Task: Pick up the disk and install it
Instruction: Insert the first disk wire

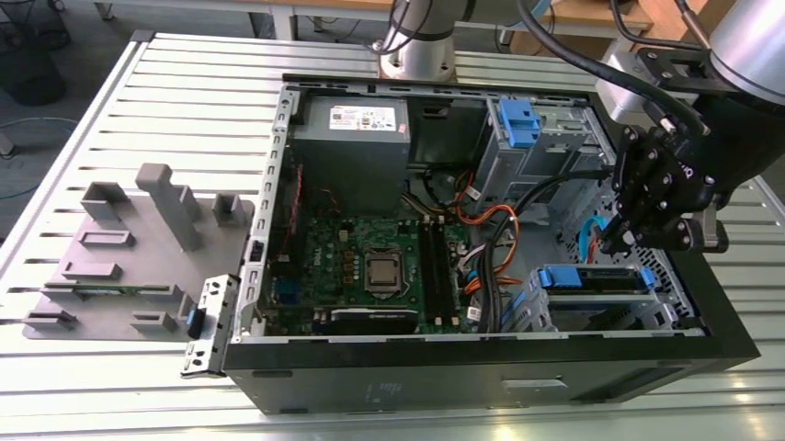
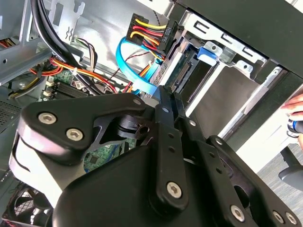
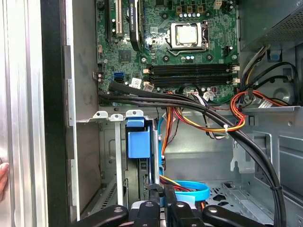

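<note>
The disk (image 1: 594, 280) sits in the bay at the near right corner of the open computer case (image 1: 491, 377), on the exterior view's right, its blue rail showing edge-on in the first wrist view (image 3: 139, 142). The claw (image 1: 650, 241) hangs just above and beyond it, fingers (image 2: 166, 118) clenched together and holding nothing. Judging by the crowding, the blue data cable (image 2: 135, 71) and black cable bundle (image 3: 199, 106) close by could snag the claw.

In the second wrist view I see my gripper (image 2: 163, 101) with its black fingers pressed together, pointing at the disk (image 2: 182, 71) seated in its metal bay beside a blue cable (image 2: 135, 71).
</note>
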Robot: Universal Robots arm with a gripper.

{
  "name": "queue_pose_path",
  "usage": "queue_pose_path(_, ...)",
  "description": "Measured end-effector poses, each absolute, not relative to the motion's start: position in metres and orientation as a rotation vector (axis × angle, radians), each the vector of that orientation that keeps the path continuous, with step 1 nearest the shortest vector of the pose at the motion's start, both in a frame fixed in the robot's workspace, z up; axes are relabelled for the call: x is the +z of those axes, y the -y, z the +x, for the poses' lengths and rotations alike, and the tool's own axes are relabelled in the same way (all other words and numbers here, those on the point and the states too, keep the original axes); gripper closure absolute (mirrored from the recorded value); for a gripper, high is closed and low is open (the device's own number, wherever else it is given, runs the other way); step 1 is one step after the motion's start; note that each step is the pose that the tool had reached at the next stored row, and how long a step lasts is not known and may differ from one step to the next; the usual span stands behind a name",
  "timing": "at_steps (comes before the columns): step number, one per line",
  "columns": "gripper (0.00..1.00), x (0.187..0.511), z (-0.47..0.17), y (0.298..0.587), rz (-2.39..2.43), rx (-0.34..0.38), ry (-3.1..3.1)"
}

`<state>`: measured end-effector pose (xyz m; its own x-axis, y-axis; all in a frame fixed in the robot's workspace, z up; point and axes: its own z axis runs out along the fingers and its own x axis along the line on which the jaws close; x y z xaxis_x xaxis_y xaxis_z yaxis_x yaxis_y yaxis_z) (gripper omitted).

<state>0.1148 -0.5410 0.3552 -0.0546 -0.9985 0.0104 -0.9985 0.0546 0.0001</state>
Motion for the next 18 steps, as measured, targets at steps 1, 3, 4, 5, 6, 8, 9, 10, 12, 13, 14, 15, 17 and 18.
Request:
queue_pose_path(1,0.84,0.3549,0.1146,0.541,2.155,0.011,2.276)
queue_pose_path(3,0.84,0.3549,0.1145,0.541,2.155,0.011,2.276)
queue_pose_path(4,0.84,0.3549,0.1145,0.541,2.155,0.011,2.276)
queue_pose_path(5,0.84,0.3549,0.1145,0.5412,2.155,0.011,2.276)
queue_pose_path(6,0.84,0.3547,0.1145,0.5418,2.155,0.011,2.276)
queue_pose_path(8,0.84,0.3544,0.1145,0.5428,2.155,0.011,2.276)
queue_pose_path(9,0.84,0.3539,0.1145,0.5434,2.155,0.011,2.276)
queue_pose_path(10,0.84,0.3532,0.1145,0.5439,2.155,0.011,2.276)
queue_pose_path(12,0.84,0.3522,0.1145,0.5453,2.158,0.013,2.277)
queue_pose_path(13,0.84,0.3518,0.1142,0.546,2.161,0.014,2.278)
queue_pose_path(14,0.84,0.3515,0.1139,0.5464,2.164,0.014,2.279)
queue_pose_path(15,0.84,0.3513,0.1136,0.5468,2.168,0.014,2.281)
queue_pose_path(17,0.84,0.3508,0.1119,0.5471,2.174,0.017,2.282)
queue_pose_path(18,0.84,0.3505,0.1105,0.5473,2.177,0.019,2.283)
